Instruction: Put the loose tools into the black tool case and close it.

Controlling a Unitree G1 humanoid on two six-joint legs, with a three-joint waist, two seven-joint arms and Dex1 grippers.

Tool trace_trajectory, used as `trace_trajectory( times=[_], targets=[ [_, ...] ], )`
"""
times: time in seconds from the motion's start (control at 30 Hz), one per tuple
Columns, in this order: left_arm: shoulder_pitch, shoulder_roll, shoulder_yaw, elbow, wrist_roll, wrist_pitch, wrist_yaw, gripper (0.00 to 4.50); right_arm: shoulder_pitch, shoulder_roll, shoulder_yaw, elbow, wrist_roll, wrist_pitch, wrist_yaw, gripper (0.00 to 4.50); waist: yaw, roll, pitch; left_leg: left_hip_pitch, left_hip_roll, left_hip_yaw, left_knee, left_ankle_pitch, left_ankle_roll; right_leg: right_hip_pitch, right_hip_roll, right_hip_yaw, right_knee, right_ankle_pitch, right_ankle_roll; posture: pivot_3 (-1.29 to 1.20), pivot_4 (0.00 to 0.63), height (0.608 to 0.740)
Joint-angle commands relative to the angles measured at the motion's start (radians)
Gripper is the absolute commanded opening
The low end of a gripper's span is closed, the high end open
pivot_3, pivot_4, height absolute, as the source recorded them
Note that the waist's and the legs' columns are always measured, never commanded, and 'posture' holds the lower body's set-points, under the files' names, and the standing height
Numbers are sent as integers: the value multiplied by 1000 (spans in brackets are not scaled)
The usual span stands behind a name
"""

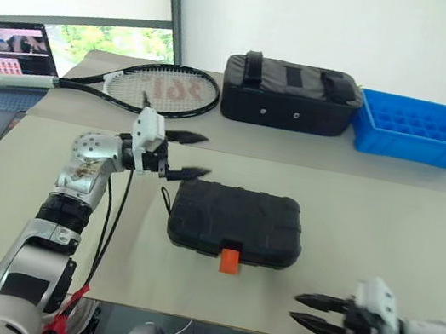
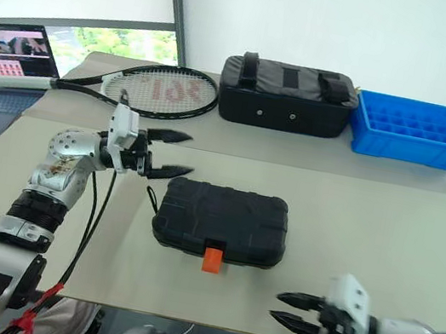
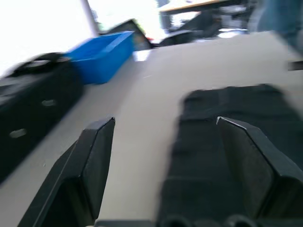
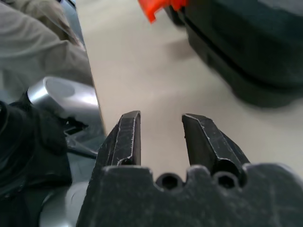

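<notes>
Left end effector point(image 1: 193, 156) is hovering at the far left corner of the black tool case point(image 1: 235, 223), its two black fingers spread wide with nothing between them, pointing across toward the robot's right. Over on the other side, the right end effector point(image 1: 311, 312) sits low near the front edge of the worktop point(image 1: 386, 222), fingers parted a little, also empty, aimed back toward the case from the near right. And the case itself lies flat in the middle of the worktop with its lid down, the orange latch point(image 1: 229, 260) poking out of the near edge toward the robot. No loose tools are lying about on the surface, so my read is they are already inside, and the two arms flank the case either to press the lid home or to work that latch. Behind, along the back of the worktop, a tennis racket point(image 1: 162, 88), a black fabric bag point(image 1: 292, 96) and a blue plastic tray point(image 1: 418, 129) sit well apart from the action, with a laptop point(image 1: 3, 63) off to the left.
</notes>
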Motion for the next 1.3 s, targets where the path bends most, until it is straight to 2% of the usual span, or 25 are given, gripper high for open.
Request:
trace_trajectory(
  times=[0.03,0.1,0.17,0.2,0.3,0.37,0.4,0.57,0.67,0.8,0.97,1.13,1.3],
  targets=[
    [-30,5,-6,-1,31,19,-37,3707,-105,56,7,45,-46,27,-23,2465,6,1,0,-1,0,0,1,0,0,-1,0,0,0,0,0,0,150,707],
    [-29,4,-19,10,53,15,-52,3707,-175,93,7,114,-104,8,-53,3139,12,1,0,-2,0,0,1,0,0,-1,0,0,0,0,0,0,150,707],
    [-20,0,-35,36,95,-21,-64,3707,-305,148,9,259,-191,-31,-104,3527,12,-2,0,-3,0,0,1,0,0,-2,0,0,-1,1,0,0,150,707],
    [-14,-5,-39,43,107,-29,-66,3707,-366,175,4,327,-220,-51,-119,3901,12,-1,0,-3,0,0,1,0,0,-2,0,0,-1,1,0,0,150,707],
    [-5,-23,-40,64,126,-31,-68,3707,-522,240,-23,508,-279,-104,-165,3901,14,0,1,-3,-1,1,3,1,2,-3,-1,2,-1,3,0,0,150,707],
    [-10,-37,-39,95,147,-47,-56,3707,-577,258,-36,585,-299,-127,-164,4401,20,1,1,-3,-1,1,1,2,3,-4,-1,2,-1,5,-3,0,150,707],
    [-13,-42,-38,109,156,-52,-52,3707,-587,258,-38,604,-305,-131,-155,4471,24,1,0,-3,-1,1,0,2,3,-4,-1,1,-1,7,-6,0,150,707],
    [-46,-85,-19,219,192,-90,3,3707,-526,236,-64,548,-315,-112,-129,4471,47,2,0,-5,-1,0,-2,1,5,-5,-1,0,-1,7,-7,0,150,707],
    [-61,-130,15,232,158,-45,34,3707,-390,207,-103,320,-259,52,-163,4471,55,3,-1,-7,-1,-1,-1,1,5,-5,-1,0,-2,7,-7,0,150,707],
    [-73,-163,29,231,159,-22,56,3707,-300,181,-127,113,-225,236,-200,4471,49,3,-1,-8,-2,0,-1,1,5,-6,-2,0,-3,7,-6,0,150,707],
    [-69,-191,2,239,213,-46,82,3707,-312,217,-115,-27,-198,452,-290,4471,43,3,-1,-5,-2,-1,-1,1,4,-4,-1,0,-2,6,-5,0,150,707],
    [-63,-214,-17,242,259,-84,108,3707,-345,260,-85,-46,-241,537,-369,4471,50,4,-2,-5,-2,-1,0,1,4,-4,-1,0,-2,5,-3,0,150,707],
    [-59,-226,-8,238,258,-81,123,3707,-382,294,-62,-49,-260,577,-416,3116,55,4,-2,-7,-3,-2,0,1,4,-4,-2,0,-3,6,-5,0,150,707]
  ],
)
